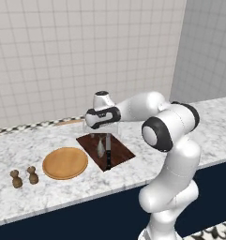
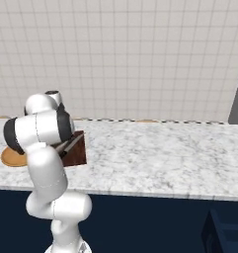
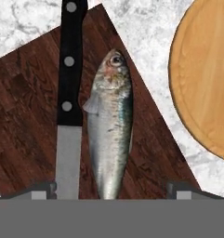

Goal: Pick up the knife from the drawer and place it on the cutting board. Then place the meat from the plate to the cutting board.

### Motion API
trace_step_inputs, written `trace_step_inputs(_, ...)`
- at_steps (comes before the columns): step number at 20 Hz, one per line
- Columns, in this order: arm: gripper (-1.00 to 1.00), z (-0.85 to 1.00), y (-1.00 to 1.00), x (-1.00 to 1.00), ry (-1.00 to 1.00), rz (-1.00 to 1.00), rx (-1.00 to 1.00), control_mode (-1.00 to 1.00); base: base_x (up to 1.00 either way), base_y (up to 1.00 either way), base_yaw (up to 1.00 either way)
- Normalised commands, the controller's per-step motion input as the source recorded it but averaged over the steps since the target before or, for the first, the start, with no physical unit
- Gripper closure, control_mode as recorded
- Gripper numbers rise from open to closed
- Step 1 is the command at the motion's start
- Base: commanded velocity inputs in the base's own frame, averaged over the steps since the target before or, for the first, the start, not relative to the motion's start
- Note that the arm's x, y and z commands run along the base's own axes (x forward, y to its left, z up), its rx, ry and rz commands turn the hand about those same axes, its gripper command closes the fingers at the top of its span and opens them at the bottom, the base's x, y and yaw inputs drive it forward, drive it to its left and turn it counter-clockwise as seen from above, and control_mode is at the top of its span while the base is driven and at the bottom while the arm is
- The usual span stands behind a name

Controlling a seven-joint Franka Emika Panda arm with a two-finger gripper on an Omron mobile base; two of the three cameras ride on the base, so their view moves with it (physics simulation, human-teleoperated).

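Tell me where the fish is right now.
The fish lies on the cutting board beside the knife, with the plate off the board nearby.

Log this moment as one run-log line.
gripper: open, above fish | fish: on cutting board beside knife | plate: bare

Hand view: knife handle end cut off at the top edge, blade tip and fish tail hidden at the bottom; plate cropped right. Right base view: arm hides most of the board.
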Motion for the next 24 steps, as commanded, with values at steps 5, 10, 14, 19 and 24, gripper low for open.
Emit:
trace_step_inputs(5,-1.0,0.49,-0.08,-0.48,-0.11,0.0,0.05,-1.0,0.0,0.0,0.0)
trace_step_inputs(10,-1.0,0.09,-0.06,-0.46,-0.01,0.0,0.07,-1.0,0.0,0.0,0.0)
trace_step_inputs(14,-1.0,0.0,0.0,-0.14,0.04,0.0,0.04,-1.0,0.0,0.0,0.0)
trace_step_inputs(19,-1.0,0.05,0.0,-0.1,0.0,0.0,0.01,-1.0,0.0,0.0,0.0)
trace_step_inputs(24,-1.0,0.01,0.0,-0.22,0.0,0.0,0.02,-1.0,0.0,0.0,0.0)
